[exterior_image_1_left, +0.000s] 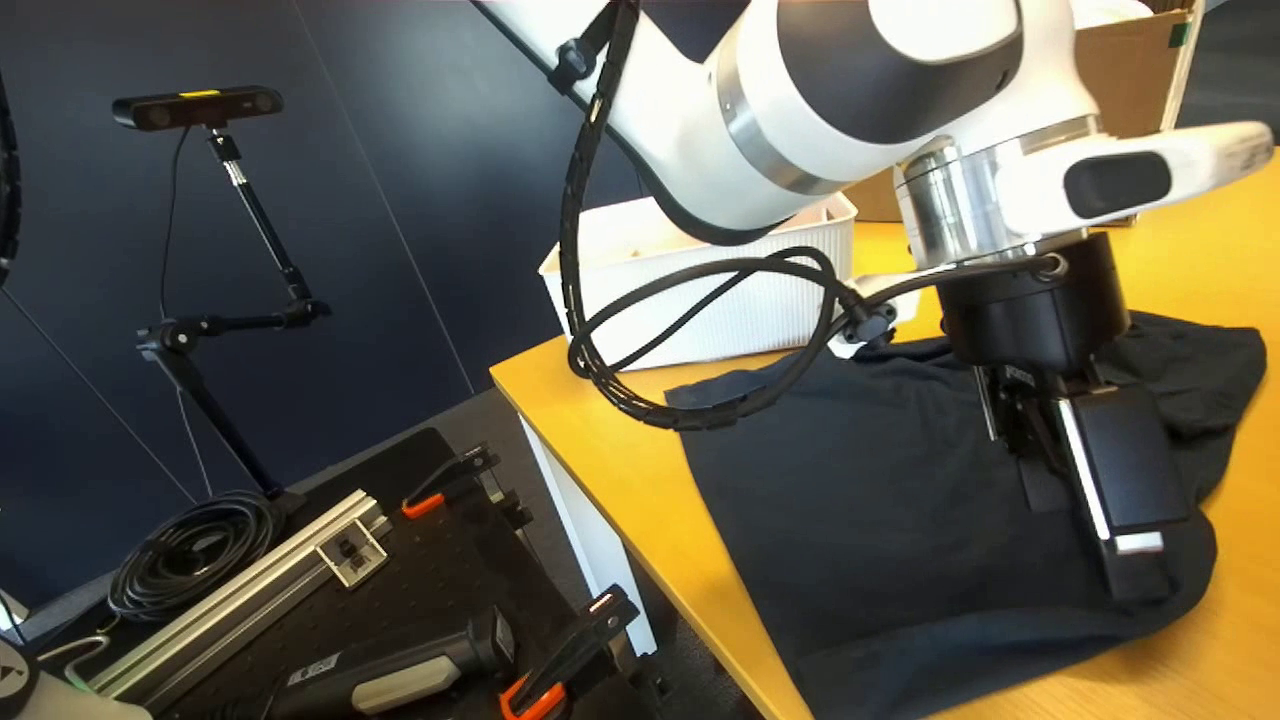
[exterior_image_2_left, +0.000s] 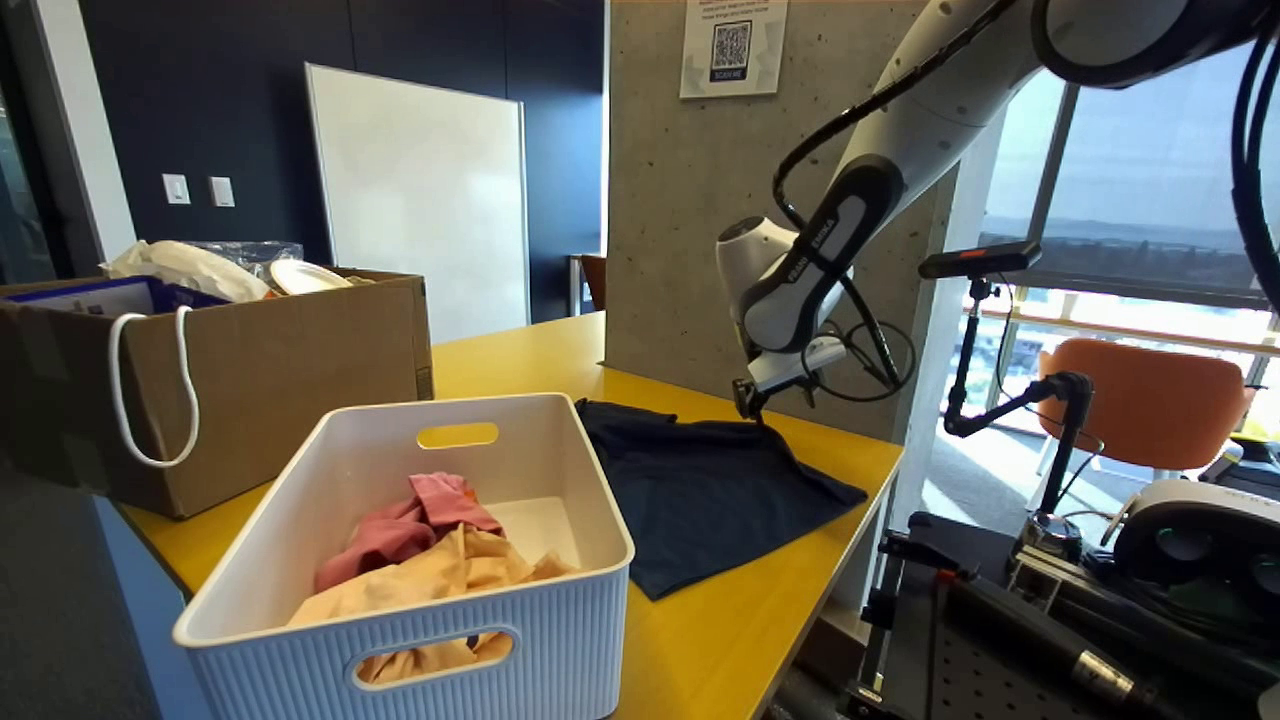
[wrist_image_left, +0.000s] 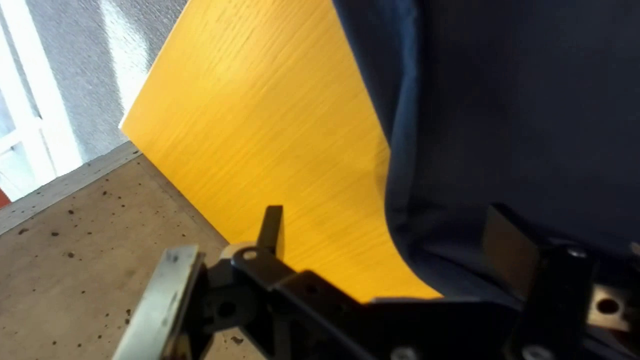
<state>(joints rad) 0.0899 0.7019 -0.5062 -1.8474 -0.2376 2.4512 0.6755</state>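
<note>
Angular black tool (wrist_image_left: 385, 210), jaws spread wide, at curved edge of creased navy cloth (wrist_image_left: 505, 110), yellow wood-grained table (wrist_image_left: 260, 130) beneath

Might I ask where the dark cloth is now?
The dark cloth lies on the yellow table, right of the ribbed bin in an exterior view, partly beneath the end effector.

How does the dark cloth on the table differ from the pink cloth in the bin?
Colour: the dark cloth is deep navy, the pink cloth rosy. Pose: the dark cloth lies mostly spread out on the table; the pink cloth sits crumpled inside the bin. Both are fabric.
</note>
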